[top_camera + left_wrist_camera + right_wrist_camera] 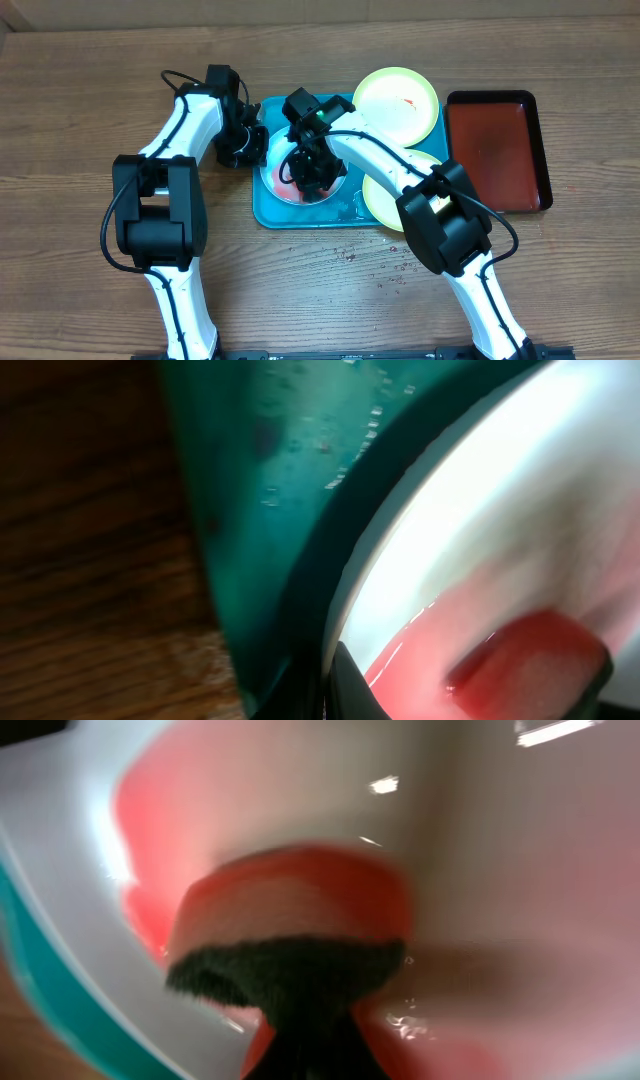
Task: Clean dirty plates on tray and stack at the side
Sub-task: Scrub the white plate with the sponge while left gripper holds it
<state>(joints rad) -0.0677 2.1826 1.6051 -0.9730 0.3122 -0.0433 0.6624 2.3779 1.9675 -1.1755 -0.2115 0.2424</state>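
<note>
The white plate (281,181) lies on the left half of the turquoise tray (268,213), smeared with red liquid. My left gripper (247,146) is shut on the plate's left rim; the left wrist view shows its jaws (330,682) pinching the rim of the plate (500,510) above the tray (270,480). My right gripper (310,172) is shut on a red-soaked sponge (290,915) with a dark scouring side, pressed onto the plate (500,870). One yellow plate (395,98) sits at the tray's far right corner. Another yellow plate (384,196) lies partly under my right arm.
A dark red tray (497,150) with a black rim stands right of the turquoise tray. Water drops (372,256) spot the wooden table in front of the tray. The sponge shows red in the left wrist view (540,660).
</note>
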